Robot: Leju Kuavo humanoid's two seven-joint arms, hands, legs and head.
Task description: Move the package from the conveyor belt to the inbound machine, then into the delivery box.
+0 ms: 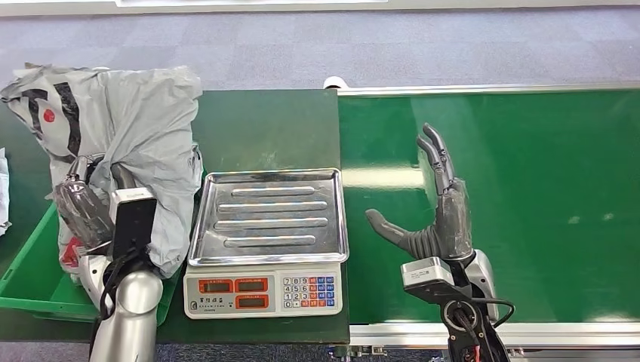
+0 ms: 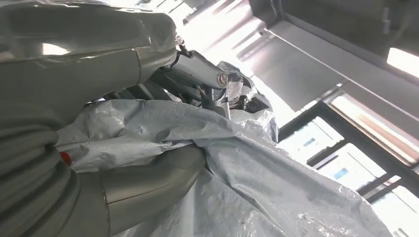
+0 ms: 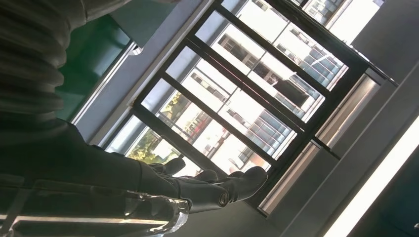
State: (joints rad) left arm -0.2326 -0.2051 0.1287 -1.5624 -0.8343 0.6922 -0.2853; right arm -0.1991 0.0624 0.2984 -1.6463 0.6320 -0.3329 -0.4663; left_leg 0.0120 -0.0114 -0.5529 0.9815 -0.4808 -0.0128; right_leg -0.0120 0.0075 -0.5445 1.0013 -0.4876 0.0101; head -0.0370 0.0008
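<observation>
Conveyor belt (image 1: 528, 196): broad green band with a metal rail along its near and far edges, taking up the right half of the head view.
Table (image 1: 264, 128): dark green top at centre and left of the frame, butting against the belt's left end.
Package (image 1: 128, 128): large crumpled grey plastic mailer with black and red print, upper left of the head view; it hangs over the green bin and reaches just beside the left edge of the scale's tray. In the left wrist view its wrinkled grey film (image 2: 257, 187) fills the lower right of the picture.
Delivery box (image 1: 30, 279): green plastic bin at the lower left of the frame, its rim showing under the package.
Inbound machine (image 1: 266, 249): electronic scale at lower centre, a ribbed steel tray on top, red displays and a keypad on the front panel facing the camera.
Left hand (image 1: 81, 215): at the left of the frame over the bin, dark fingers wrapped into the grey film, grasping the package; the wrist view shows the thumb (image 2: 148, 182) pressed against the plastic.
Right hand (image 1: 438, 215): lower centre-right of the frame above the belt, released, holding nothing, fingers extended toward the top of the frame and thumb spread to the left.
</observation>
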